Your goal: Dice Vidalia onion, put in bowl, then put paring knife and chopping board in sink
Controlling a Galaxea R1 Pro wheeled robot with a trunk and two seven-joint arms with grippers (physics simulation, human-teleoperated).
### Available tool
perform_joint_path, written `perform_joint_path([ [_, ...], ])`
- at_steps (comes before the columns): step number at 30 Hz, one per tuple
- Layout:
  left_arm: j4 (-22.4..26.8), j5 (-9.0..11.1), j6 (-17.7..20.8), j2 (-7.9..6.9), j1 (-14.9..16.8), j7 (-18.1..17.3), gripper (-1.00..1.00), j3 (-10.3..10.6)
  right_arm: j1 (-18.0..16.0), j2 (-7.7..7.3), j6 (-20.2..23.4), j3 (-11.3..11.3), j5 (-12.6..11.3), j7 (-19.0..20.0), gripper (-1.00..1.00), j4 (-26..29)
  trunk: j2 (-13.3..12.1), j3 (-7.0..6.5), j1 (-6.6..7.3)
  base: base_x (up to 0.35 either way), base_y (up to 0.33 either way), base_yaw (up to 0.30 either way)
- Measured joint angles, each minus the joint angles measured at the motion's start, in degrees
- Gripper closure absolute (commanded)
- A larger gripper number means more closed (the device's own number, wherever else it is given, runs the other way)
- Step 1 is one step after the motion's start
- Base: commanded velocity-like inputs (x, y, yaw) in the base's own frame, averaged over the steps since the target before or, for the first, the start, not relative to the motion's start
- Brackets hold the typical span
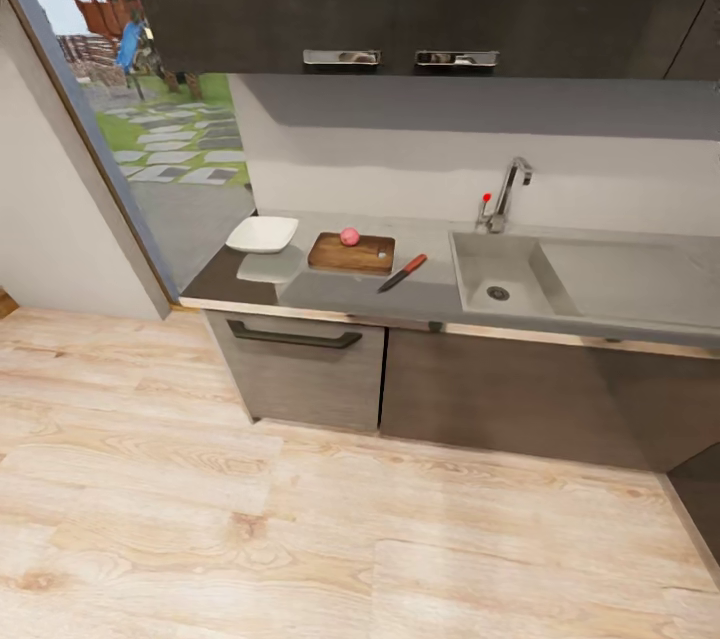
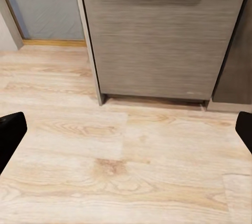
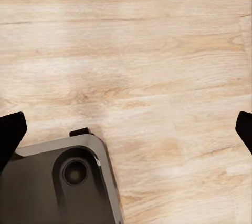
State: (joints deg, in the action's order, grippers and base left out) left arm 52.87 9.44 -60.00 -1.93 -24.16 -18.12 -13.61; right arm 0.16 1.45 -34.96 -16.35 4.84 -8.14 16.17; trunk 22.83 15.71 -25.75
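Wood-plank floor (image 1: 300,539) takes up the lower half of the head view; the robot stands back from the cabinets, well apart from the work area.

Countertop (image 1: 330,304): glossy grey run over dark cabinets, a window at its left end. Sink (image 1: 478,259) is set into it toward the right, with the drain visible, the basin bare, the drainboard beyond and the tap (image 1: 508,191) behind.

Chopping board (image 1: 350,253) lies flat on the countertop between bowl and sink. Bowl (image 1: 262,235) sits just left of the board, near the counter's end. Paring knife (image 1: 402,273) lies on the counter just right of the board, with the red handle toward the sink and the blade pointing to the front edge.

Vidalia onion (image 1: 349,236) is seen whole, resting on the board's far edge. So the onion is judged to be out of the sink, with dicing not yet done.

Step in hand, as judged: the approach. The base should be brought squarely up in front of the board, close enough that knife and onion are both within reach, before an arm is raised.

Left gripper (image 2: 126,126): fingertips spread wide at the frame edges, nothing held; a cabinet door (image 2: 157,34) and its kickboard gap are shown, detail not given by the head view. Right gripper (image 3: 126,126): likewise spread and empty, aimed at the floor, with a corner of the robot's dark base (image 3: 58,182) shown below it.
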Motion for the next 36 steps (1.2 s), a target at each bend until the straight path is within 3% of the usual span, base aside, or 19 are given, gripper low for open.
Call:
perform_joint_path([
  [36,-1.6,0.0,0.0,0.00,0.0,0.0,-1.00,0.0,0.0,0.09,0.0,-0.1,-0.1,0.0,-1.00,0.0,0.0,-3.29,0.00,0.000,0.000,0.000],
])
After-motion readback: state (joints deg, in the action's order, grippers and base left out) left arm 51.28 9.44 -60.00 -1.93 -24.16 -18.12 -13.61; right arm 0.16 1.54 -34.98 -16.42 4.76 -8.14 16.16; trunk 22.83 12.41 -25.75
